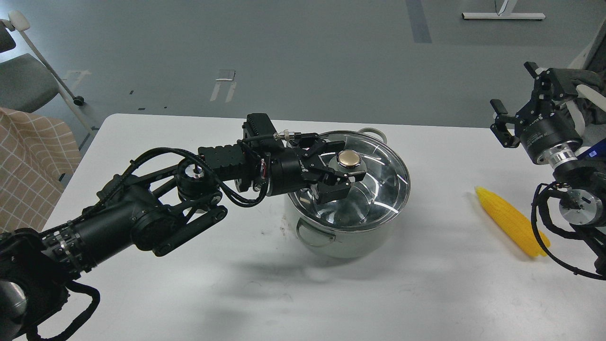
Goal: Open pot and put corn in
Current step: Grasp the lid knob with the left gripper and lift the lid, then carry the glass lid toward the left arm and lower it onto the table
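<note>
Glass lid (374, 182) and left gripper (342, 166) across pot (341, 239) mouth.

I see a yellow corn (512, 221), a shiny silver pot (348, 232), a gold knob (349, 158), a white desk (303, 293), and my black pincer (344, 169).

Setting: you are looking at a lab or test room, not a kitchen. Evidence, item by item: a plain white table (265, 293) with scuff marks on its top, standing alone; a bare grey floor (303, 57) with tape strips and small dark marks on it; a grey office chair (23, 87) on castors at the far left; a white stand foot (503, 15) at the top right; a checked beige cloth (28, 161) at the left edge. You see no stove, sink or cupboards around the cookware.
</note>
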Robot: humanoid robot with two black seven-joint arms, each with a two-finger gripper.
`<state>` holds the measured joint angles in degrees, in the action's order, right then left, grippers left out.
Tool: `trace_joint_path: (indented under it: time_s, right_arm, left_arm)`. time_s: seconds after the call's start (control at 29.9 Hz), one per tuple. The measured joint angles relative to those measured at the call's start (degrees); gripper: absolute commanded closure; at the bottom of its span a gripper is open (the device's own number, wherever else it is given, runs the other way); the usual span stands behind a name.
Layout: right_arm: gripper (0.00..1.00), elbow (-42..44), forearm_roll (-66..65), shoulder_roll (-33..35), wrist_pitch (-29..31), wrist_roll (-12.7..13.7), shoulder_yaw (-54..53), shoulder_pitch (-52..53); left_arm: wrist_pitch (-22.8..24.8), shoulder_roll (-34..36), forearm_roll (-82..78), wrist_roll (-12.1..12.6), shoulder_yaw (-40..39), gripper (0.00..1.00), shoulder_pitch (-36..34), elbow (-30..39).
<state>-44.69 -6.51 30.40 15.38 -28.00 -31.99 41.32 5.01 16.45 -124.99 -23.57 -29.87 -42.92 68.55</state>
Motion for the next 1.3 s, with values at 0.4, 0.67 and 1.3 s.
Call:
trace_joint_path:
  time_s: [0.4,0.67,1.3]
  right_arm:
    - [0.02,0.0,0.0,-0.1,0.0,0.0,0.0,0.0]
    - [0.02,0.0,0.0,-0.1,-0.1,0.0,0.0,-0.4]
    - [0.02,-0.6,-0.1,0.3,-0.5,0.0,-0.6,-0.9]
  left_arm:
    - [0.0,0.1,0.0,0.6,-0.4,0.84,0.1,0.0]
    - [0.0,0.6,0.0,0.6,-0.8,0.90,-0.4,1.0]
    - [-11.2,37.9,0.0,-4.3,-5.4,0.89,1.9,11.6]
